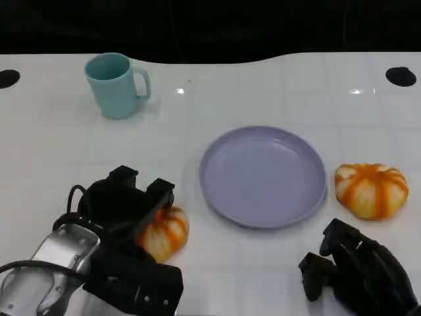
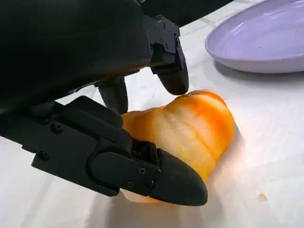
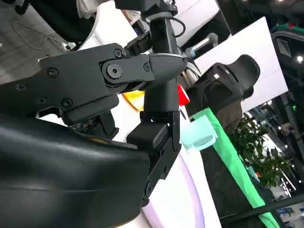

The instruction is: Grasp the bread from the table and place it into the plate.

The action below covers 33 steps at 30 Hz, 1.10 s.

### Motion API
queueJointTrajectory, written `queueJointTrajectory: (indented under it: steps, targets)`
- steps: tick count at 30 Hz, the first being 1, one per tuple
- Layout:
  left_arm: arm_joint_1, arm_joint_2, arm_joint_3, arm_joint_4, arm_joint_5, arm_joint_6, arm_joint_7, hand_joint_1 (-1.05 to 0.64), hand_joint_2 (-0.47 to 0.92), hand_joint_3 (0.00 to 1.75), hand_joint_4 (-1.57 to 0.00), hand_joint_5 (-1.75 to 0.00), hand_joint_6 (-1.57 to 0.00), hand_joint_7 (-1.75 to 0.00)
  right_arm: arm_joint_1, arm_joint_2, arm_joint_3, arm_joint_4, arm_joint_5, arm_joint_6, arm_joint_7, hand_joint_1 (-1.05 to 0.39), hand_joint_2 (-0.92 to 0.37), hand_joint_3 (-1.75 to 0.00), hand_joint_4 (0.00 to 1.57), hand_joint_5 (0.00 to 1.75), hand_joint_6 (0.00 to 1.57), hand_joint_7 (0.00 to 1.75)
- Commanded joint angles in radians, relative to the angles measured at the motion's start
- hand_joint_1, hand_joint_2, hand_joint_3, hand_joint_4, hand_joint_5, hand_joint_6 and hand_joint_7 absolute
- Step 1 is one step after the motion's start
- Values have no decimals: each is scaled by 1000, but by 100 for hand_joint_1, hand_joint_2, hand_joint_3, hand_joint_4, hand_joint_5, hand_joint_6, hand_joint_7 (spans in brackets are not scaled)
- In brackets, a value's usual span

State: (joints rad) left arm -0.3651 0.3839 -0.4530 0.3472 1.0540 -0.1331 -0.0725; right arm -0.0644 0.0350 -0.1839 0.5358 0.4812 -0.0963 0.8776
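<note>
The left hand [image 1: 125, 210] is open around one bread [image 1: 164, 232] that rests on the white table [image 1: 59, 145], its fingers [image 2: 173, 71] over the top and another finger [image 2: 161, 178] along the near side. This bread lies just beside the lavender plate [image 1: 263, 176], on its left. A second bread [image 1: 370, 189] lies just right of the plate, apart from the right hand [image 1: 358, 270], which holds nothing, fingers curled. Count: two breads, one plate, one teal mug [image 1: 117, 84] at the far left.
</note>
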Motion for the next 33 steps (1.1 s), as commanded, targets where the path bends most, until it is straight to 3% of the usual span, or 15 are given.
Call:
queueJointTrajectory:
  steps: [1,9,10,12,14,16,18,19,21,23,28,33]
  targets:
    - [-30,1,-33,80,-14,25,5,-105,85,4,0,-158,0,-114,7,-8,-3,-9,6,-3,-2,-57,-92,-23,76,174,67,145]
    - [-79,-14,-81,229,-59,-3,55,-105,81,1,0,-170,0,-130,9,-6,-3,-11,7,-3,-4,-57,-92,-24,76,173,67,145]
    - [-87,-18,-85,258,-70,-16,70,-105,77,2,-24,-173,-4,-145,9,-5,-4,-12,9,2,-5,-57,-92,-23,76,173,67,145]
    - [-100,-24,-90,309,-92,-45,120,-105,73,10,-74,-168,-31,-145,9,-6,-4,-14,11,8,-5,-56,-92,-23,76,172,67,145]
    - [-109,-29,-91,357,-111,-75,174,-105,22,131,-117,-158,-76,-123,9,-6,-4,-15,10,7,-4,-56,-92,-23,76,172,67,145]
    - [-122,-34,-97,400,-126,-96,204,-105,20,165,-130,-135,-111,-100,9,-7,-4,-15,9,5,-3,-56,-92,-23,76,172,67,145]
    - [-135,-38,-107,440,-132,-109,230,-105,21,172,-133,-126,-123,-91,10,-7,-4,-17,9,8,-4,-56,-92,-23,76,172,67,146]
    - [-142,-41,-113,463,-132,-115,249,-105,25,162,-137,-127,-128,-97,11,-7,-5,-18,10,10,-5,-57,-92,-22,76,172,67,146]
    - [-153,-47,-126,503,-131,-122,296,-105,28,159,-139,-131,-130,-105,13,-7,-5,-20,10,9,-5,-57,-92,-22,77,172,67,145]
    - [-162,-52,-139,533,-134,-128,335,-105,28,170,-142,-139,-131,-116,14,-8,-6,-23,11,11,-6,-56,-92,-22,77,173,67,144]
    - [-182,-71,-163,635,-138,-176,502,-105,34,175,-144,-168,-133,-146,11,-11,-9,-16,17,15,3,-56,-92,-23,76,173,67,144]
    - [-206,-84,-181,719,-151,-220,587,-105,40,175,-148,-174,-134,-158,9,-15,-9,-17,13,17,-3,-57,-92,-22,76,173,68,144]
